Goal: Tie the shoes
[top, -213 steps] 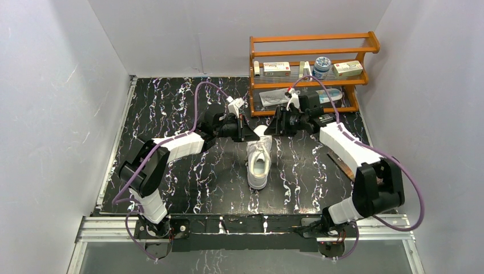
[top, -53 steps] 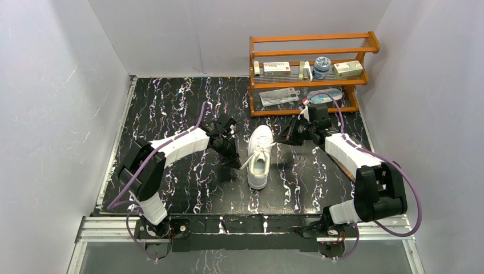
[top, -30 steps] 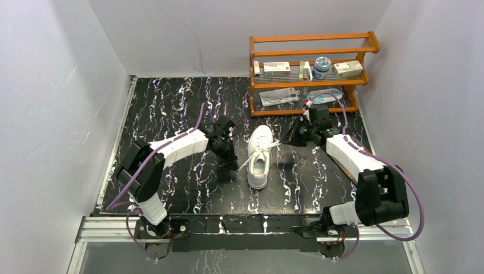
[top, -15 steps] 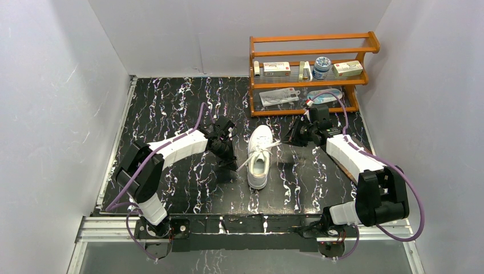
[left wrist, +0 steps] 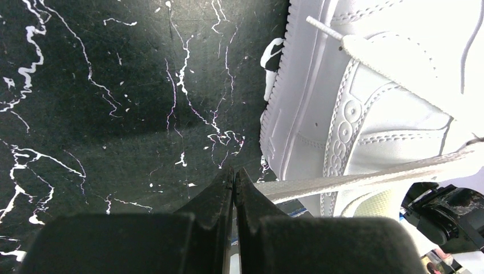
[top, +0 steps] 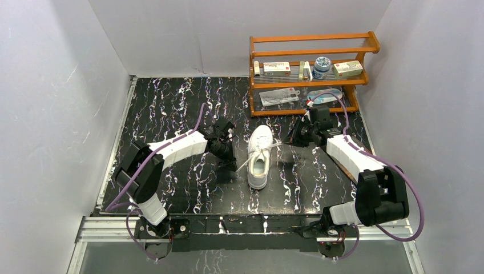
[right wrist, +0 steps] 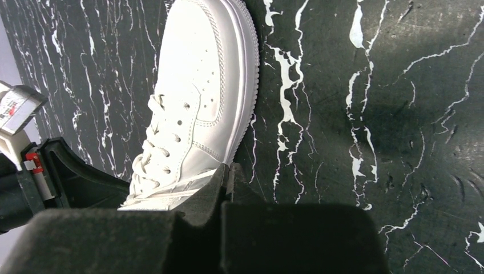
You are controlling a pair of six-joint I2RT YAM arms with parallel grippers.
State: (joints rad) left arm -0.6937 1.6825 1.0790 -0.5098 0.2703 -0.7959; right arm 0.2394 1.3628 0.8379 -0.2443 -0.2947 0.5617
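A white sneaker (top: pixel 259 158) lies mid-table on the black marbled mat, toe pointing away from the arm bases. My left gripper (top: pixel 232 165) sits low at the shoe's left side, shut on a white lace (left wrist: pixel 365 176) that runs taut from its tips (left wrist: pixel 234 178) across to the shoe (left wrist: pixel 371 85). My right gripper (top: pixel 291 138) is to the right of the toe, shut on the other lace end (right wrist: pixel 188 181), which stretches from its tips (right wrist: pixel 227 171) back to the eyelets of the shoe (right wrist: pixel 197 80).
An orange wooden shelf rack (top: pixel 311 74) with small boxes, a jar and packets stands at the back right, just behind my right arm. A brown strip (top: pixel 341 165) lies on the mat under the right forearm. Grey walls close in on both sides.
Earlier both grippers were close together over the shoe's toe; they have since drawn apart to either side, pulling the laces taut. Over the last second almost nothing has moved.
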